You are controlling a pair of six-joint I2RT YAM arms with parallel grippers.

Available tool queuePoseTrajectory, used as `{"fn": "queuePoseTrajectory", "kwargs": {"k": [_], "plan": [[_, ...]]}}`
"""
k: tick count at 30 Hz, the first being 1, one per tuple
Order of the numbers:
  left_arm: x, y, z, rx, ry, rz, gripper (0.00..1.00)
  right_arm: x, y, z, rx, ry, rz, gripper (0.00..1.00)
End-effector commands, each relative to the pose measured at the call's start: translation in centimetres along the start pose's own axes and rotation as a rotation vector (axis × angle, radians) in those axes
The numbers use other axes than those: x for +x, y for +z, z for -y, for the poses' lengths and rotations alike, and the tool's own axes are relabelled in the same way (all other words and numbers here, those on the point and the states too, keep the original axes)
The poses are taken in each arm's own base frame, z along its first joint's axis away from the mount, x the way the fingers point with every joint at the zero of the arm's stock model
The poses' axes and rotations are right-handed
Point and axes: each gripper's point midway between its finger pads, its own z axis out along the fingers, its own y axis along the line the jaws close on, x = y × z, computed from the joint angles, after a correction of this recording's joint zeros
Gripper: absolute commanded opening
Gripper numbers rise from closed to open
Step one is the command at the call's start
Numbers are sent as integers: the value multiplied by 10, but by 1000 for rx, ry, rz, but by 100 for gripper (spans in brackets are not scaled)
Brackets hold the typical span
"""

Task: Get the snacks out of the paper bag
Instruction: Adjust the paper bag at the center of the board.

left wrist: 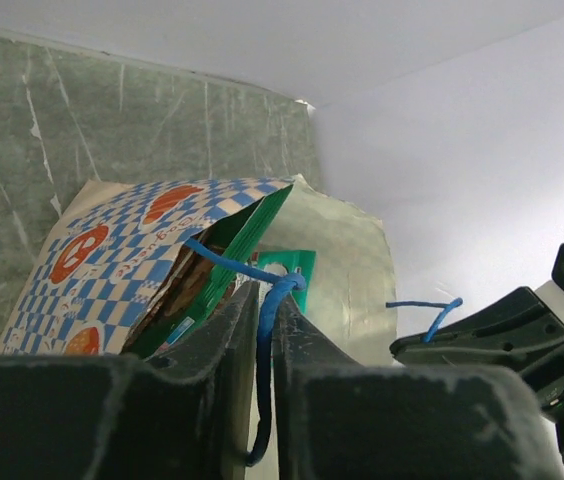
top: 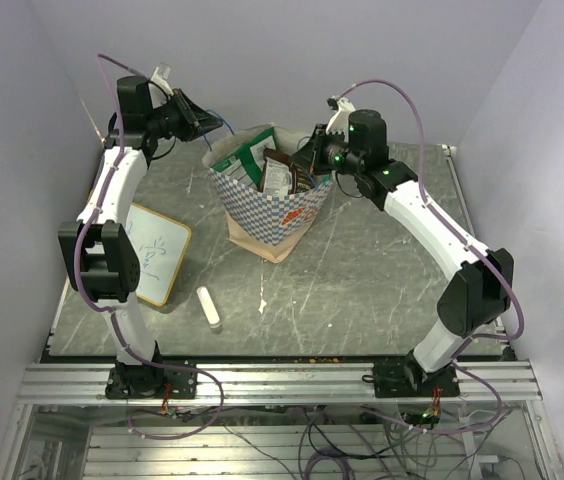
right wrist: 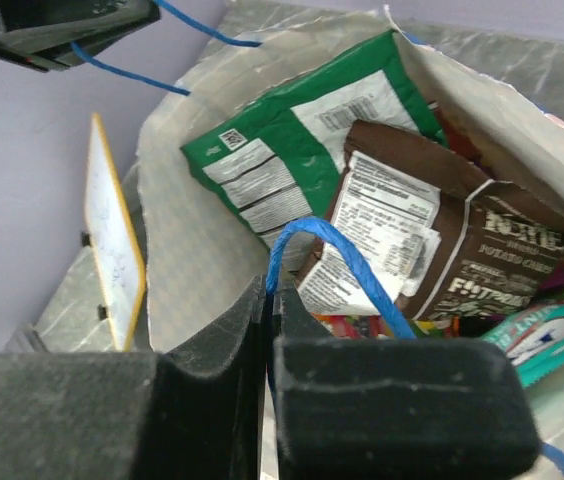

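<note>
Snacks sit packed inside the paper bag, which stands upright on the counter. Left hand and right hand each pinch a thin blue cord handle, jaws nearly together. Pulling apart too hard could tear the cords or tip the bag.

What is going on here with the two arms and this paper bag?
The left tool is shut on one blue cord handle of the paper bag, and the right tool is shut on the second handle. The bag stands on the table, its mouth held open between them. The snacks, among them a green packet and a brown packet, are inside the bag; none has been taken out yet.
</note>
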Motion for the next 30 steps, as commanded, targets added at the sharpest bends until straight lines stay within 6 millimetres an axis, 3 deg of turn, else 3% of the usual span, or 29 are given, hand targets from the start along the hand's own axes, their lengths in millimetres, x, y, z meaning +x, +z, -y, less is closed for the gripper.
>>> {"fn": "queuePoseTrajectory", "kwargs": {"k": [1,8,16,23,26,30], "plan": [[-1,-11,36,107,142,-27,24,-31,-18,4,92,-54,84,0],[5,-13,41,154,214,-59,38,-45,-37,17,172,-39,111,0],[6,-22,49,183,323,-51,51,-48,-40,17,169,-36,112,0],[6,-16,47,152,390,-67,54,-51,-42,15,167,-41,119,0],[10,-11,45,137,408,-90,47,-52,-43,16,170,-41,120,0],[10,-12,54,151,393,-83,19,-49,-46,14,166,-40,113,0]]}}
